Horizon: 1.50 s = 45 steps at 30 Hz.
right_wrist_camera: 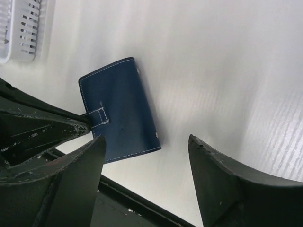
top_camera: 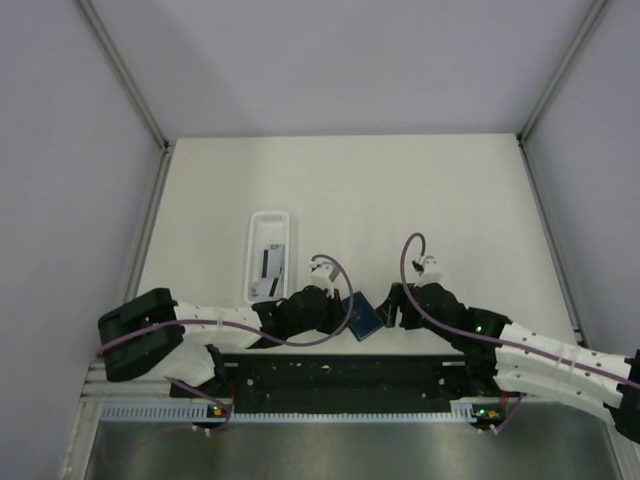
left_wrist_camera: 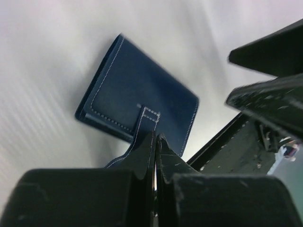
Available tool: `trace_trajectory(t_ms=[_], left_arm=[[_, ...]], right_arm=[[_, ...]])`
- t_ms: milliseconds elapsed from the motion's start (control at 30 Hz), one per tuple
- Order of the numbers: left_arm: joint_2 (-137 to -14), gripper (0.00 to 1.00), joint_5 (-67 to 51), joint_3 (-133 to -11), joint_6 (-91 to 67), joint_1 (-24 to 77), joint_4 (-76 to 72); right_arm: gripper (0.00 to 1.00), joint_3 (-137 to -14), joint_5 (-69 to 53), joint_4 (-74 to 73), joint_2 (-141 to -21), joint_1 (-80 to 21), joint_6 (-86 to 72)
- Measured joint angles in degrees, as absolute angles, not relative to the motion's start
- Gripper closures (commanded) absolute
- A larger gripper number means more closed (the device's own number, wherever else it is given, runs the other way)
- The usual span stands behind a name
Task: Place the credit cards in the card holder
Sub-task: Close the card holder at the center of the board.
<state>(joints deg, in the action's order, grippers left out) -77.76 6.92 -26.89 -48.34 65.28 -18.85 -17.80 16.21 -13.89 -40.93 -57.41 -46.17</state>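
The dark navy card holder (top_camera: 365,316) is held up, closed, over the white table between my two grippers. It also shows in the left wrist view (left_wrist_camera: 137,92) and in the right wrist view (right_wrist_camera: 120,106). My left gripper (left_wrist_camera: 155,142) is shut on the holder's strap tab (left_wrist_camera: 149,114), at the holder's left side in the top view (top_camera: 343,313). My right gripper (right_wrist_camera: 147,139) is open and empty, just right of the holder (top_camera: 392,305). The credit cards (top_camera: 269,263), white with a black stripe, lie in the long white tray.
The long white translucent tray (top_camera: 270,216) stands left of centre, just beyond my left gripper, and its slotted end shows in the right wrist view (right_wrist_camera: 21,28). A black rail (top_camera: 330,375) runs along the near table edge. Grey walls enclose the table.
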Motion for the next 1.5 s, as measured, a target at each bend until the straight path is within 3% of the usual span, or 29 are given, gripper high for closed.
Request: trace_trajectory(t_ms=[333, 633, 933, 1033, 1367, 1500], left_arm=[[-82.87, 1.0, 6.63, -24.32, -50.92, 65.43, -23.86], [-84.95, 1.0, 5.8, -23.24, -52.21, 65.43, -28.49], [-87.31, 1.0, 5.1, -22.83, -52.84, 65.47, -30.65], [-87.68, 1.0, 4.91, -22.83, -52.84, 65.47, -31.31], [-88.77, 1.0, 3.53, -22.33, -52.93, 65.47, -34.09], [-83.92, 1.0, 2.52, -20.64, -52.25, 65.49, -30.28]], right_arm=[[0.26, -16.75, 10.41, -12.6, -41.01, -49.21, -43.9], [0.28, -12.19, 0.49, -4.43, -45.78, -47.77, -41.93], [0.4, -8.27, -6.94, 9.37, -51.29, -46.33, -42.65], [0.45, -7.4, -7.9, 13.43, -53.45, -45.78, -42.7], [0.45, -6.79, -7.25, 15.68, -54.5, -45.23, -43.79], [0.45, -6.79, -5.69, 12.25, -51.79, -45.23, -45.06]])
